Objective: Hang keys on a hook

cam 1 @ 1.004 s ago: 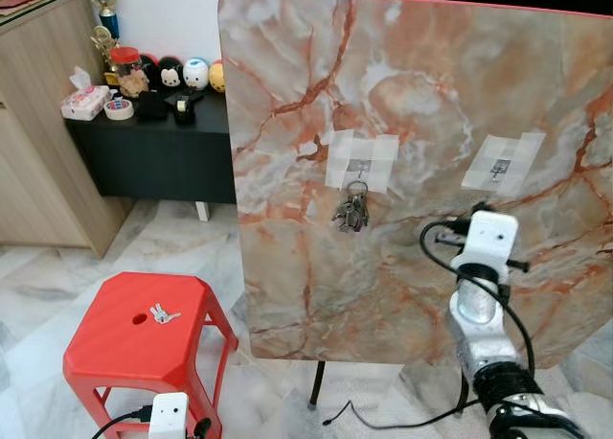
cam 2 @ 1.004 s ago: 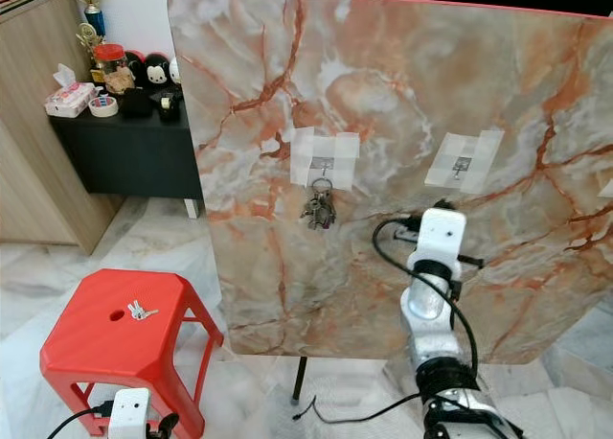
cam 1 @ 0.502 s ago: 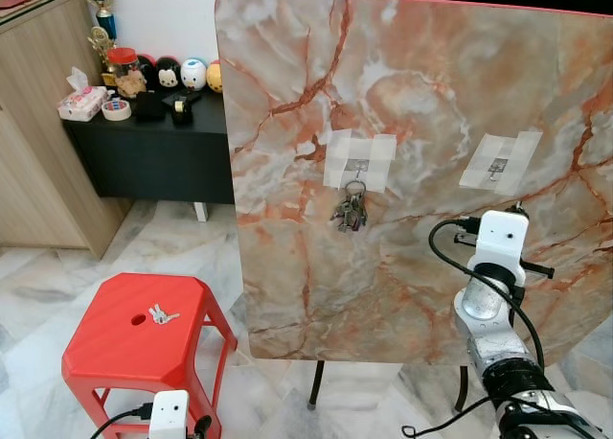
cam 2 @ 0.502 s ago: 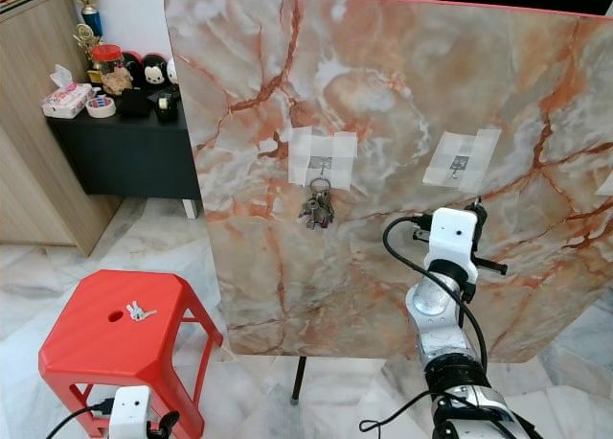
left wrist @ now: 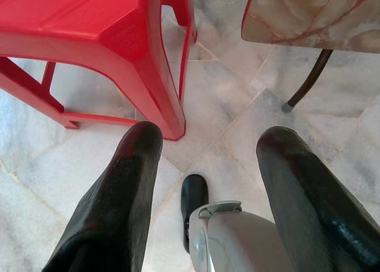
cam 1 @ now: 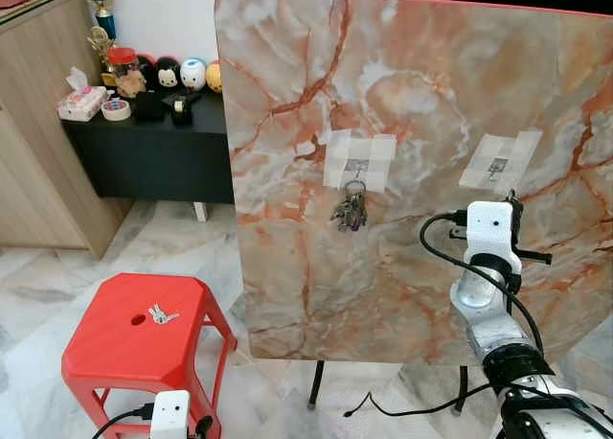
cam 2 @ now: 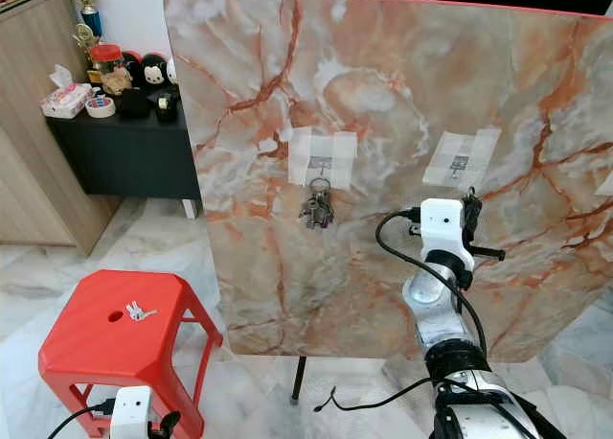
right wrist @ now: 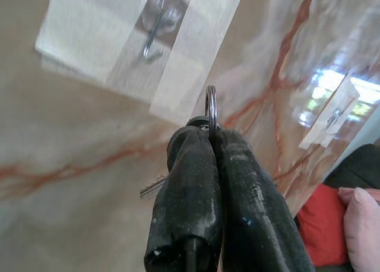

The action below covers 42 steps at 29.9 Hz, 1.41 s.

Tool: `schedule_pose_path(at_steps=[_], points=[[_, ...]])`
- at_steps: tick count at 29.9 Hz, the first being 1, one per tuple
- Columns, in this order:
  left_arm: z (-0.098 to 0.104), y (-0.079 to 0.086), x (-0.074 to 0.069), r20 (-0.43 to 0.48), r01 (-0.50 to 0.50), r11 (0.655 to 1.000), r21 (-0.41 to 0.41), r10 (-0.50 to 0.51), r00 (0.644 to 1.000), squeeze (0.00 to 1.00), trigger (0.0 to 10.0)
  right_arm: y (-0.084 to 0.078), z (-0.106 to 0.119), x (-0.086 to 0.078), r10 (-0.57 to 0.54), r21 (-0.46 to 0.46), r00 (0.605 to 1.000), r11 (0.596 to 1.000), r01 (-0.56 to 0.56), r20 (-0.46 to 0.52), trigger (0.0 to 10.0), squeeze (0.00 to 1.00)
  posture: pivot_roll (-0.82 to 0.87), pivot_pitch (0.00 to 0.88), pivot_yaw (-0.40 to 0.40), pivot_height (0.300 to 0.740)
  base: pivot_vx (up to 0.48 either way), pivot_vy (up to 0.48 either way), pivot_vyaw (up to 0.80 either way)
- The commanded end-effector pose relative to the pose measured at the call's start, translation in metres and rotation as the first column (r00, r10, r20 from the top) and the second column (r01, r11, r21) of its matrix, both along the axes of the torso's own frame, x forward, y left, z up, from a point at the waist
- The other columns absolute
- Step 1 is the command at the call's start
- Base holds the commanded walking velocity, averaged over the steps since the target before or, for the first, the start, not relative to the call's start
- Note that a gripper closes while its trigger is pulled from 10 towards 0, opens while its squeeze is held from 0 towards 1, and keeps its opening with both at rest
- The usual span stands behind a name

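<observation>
An upright marble board (cam 1: 412,94) carries taped-on metal hooks. A bunch of keys (cam 1: 351,209) hangs from the left hook (cam 1: 356,168). The second hook (cam 1: 497,167) is bare. My right gripper (cam 1: 514,209) is raised just below this hook, shut on a key ring (right wrist: 210,108) whose loop sticks up past the fingertips; a key blade (right wrist: 153,189) pokes out sideways. In the right wrist view the hook (right wrist: 153,37) is a short way beyond the ring, not touching it. A small key set (cam 1: 162,314) lies on the red stool (cam 1: 115,348). My left gripper (left wrist: 211,138) hangs open beside the stool's leg.
A black cabinet (cam 1: 153,151) with toys and a wooden cupboard (cam 1: 43,132) stand at the left. The board's dark leg (cam 1: 316,386) and a loose cable (cam 1: 402,401) are on the marble floor. Red and pink cushions show at the right wrist view's edge.
My right gripper has moved right and turned with the key ring, ending closer under the second hook. The left arm has stayed low by the stool.
</observation>
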<state>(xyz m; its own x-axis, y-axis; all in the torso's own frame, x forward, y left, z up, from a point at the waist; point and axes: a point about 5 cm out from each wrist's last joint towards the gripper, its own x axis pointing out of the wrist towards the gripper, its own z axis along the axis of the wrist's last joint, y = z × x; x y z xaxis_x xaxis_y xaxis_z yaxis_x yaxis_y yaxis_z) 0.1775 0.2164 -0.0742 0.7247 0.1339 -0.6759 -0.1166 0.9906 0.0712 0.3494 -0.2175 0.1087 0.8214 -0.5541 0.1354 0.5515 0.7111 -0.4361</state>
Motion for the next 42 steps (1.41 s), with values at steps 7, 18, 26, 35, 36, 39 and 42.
schedule_pose_path(at_steps=[7,18,26,35,36,39,42], points=[[-0.002,-0.002,-0.002,-0.021,-0.018,1.000,-0.012,0.017,1.000,0.00,10.0,-0.002,0.016,0.009,0.007,-0.023,1.000,1.000,-0.006,0.028,10.0,0.00,0.07,0.000,-0.093,0.740,0.000,0.000,0.00],[-0.002,-0.003,0.000,-0.017,-0.021,1.000,-0.014,0.021,1.000,0.00,10.0,-0.005,0.020,0.013,-0.005,-0.019,1.000,1.000,0.005,0.019,10.0,0.00,0.08,0.000,-0.093,0.740,0.000,0.000,0.00],[-0.001,-0.002,0.001,-0.016,-0.023,1.000,-0.014,0.023,1.000,0.00,10.0,-0.008,0.027,0.019,0.002,-0.025,1.000,1.000,-0.002,0.003,10.0,0.00,0.08,0.000,-0.094,0.740,0.000,0.000,0.00],[-0.001,-0.004,0.002,-0.012,-0.026,0.999,-0.018,0.026,1.000,0.00,10.0,-0.004,0.028,0.022,0.020,-0.017,1.000,1.000,-0.020,-0.014,10.0,0.00,0.08,0.000,-0.096,0.740,0.000,0.000,0.00],[-0.001,-0.003,0.002,-0.012,-0.027,0.999,-0.018,0.027,1.000,0.00,10.0,-0.003,0.027,0.022,0.025,-0.017,0.999,1.000,-0.025,-0.023,10.0,0.00,0.08,0.000,-0.096,0.740,0.000,0.000,0.00],[-0.001,-0.003,0.002,-0.011,-0.029,0.999,-0.017,0.029,1.000,0.00,10.0,-0.002,0.026,0.023,0.038,-0.023,0.998,0.999,-0.039,-0.044,10.0,0.00,0.08,0.000,-0.097,0.740,0.000,0.000,0.00],[-0.001,-0.003,0.002,-0.010,-0.029,0.999,-0.016,0.029,1.000,0.00,10.0,-0.001,0.024,0.024,0.049,-0.030,0.996,0.998,-0.052,-0.071,10.0,0.00,0.08,0.000,-0.098,0.740,0.000,0.000,0.00]])
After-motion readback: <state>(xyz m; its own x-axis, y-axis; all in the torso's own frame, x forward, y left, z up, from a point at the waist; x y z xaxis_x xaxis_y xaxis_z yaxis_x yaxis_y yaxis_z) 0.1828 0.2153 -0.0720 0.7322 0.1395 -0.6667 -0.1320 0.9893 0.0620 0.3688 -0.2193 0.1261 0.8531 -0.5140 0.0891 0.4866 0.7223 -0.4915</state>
